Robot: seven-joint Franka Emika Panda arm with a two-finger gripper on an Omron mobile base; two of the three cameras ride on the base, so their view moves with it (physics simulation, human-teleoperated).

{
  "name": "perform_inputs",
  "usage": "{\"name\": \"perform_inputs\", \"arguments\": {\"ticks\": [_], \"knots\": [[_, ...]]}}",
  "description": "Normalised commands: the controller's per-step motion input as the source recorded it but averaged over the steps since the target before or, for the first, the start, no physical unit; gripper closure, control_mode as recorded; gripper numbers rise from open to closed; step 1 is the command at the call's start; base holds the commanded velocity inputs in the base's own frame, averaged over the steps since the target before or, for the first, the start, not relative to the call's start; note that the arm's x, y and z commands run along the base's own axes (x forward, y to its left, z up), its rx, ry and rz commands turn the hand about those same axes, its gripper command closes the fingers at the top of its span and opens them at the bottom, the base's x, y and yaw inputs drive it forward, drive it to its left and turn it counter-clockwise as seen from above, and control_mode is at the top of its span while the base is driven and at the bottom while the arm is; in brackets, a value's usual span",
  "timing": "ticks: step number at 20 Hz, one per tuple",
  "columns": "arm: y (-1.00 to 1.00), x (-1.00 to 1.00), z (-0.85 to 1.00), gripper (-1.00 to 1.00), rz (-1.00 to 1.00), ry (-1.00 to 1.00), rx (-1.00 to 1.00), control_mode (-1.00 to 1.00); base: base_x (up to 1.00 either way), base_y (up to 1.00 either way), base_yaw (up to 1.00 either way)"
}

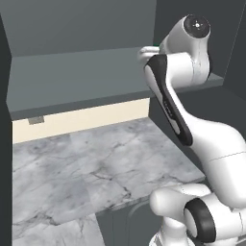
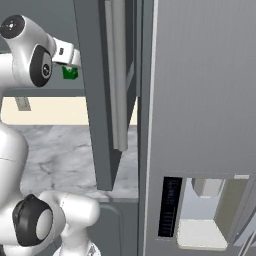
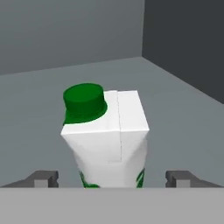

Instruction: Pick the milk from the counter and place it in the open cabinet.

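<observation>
Close to the hand camera, the milk (image 3: pixel 107 140) stands upright at the centre of the frame on the flat grey floor of the cabinet (image 3: pixel 175 113), its green cap (image 3: pixel 84 100) at upper left of the white top and a sliver of its green band showing low on the carton. Our gripper (image 3: pixel 112 179) sits wide, one dark fingertip (image 3: pixel 41 178) at lower left and the other at lower right, each with a clear gap to the carton's sides, so nothing is held.

From the left base camera we see our white arm (image 1: pixel 202 139) rising from the lower right and bending into the cabinet (image 1: pixel 72 77) at upper centre, where a speck of green (image 1: pixel 156 46) peeks past the wrist; the end of the hand shows just left of the arm, the rest hidden behind it. Below the shelf, the marble counter (image 1: pixel 86 173) fills the lower left of the frame.

From the right base camera a green patch of the milk (image 2: pixel 70 73) shows at upper left, just beside the white wrist (image 2: pixel 65 52), with a dark door (image 2: pixel 107 95) standing edge-on at centre.
</observation>
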Motion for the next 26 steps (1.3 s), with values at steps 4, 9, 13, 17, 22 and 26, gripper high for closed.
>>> {"name": "perform_inputs", "arguments": {"ticks": [4,9,13,17,22,26], "knots": [[0.00,-0.81,0.04,-1.00,0.01,0.00,0.02,-1.00,0.00,0.00,0.00],[0.00,-0.85,0.05,-1.00,0.00,0.00,0.02,-1.00,0.00,0.00,0.00],[0.00,-0.91,0.00,-1.00,0.00,0.00,0.02,-1.00,0.00,0.00,0.00],[0.00,-0.94,0.00,-1.00,0.00,0.00,0.02,-1.00,0.00,0.00,0.00],[0.00,-1.00,-0.02,-1.00,0.00,0.02,0.01,-1.00,0.00,0.00,0.00],[0.00,-0.67,-0.23,-1.00,0.00,0.11,0.00,-1.00,0.00,0.00,0.00]]}}
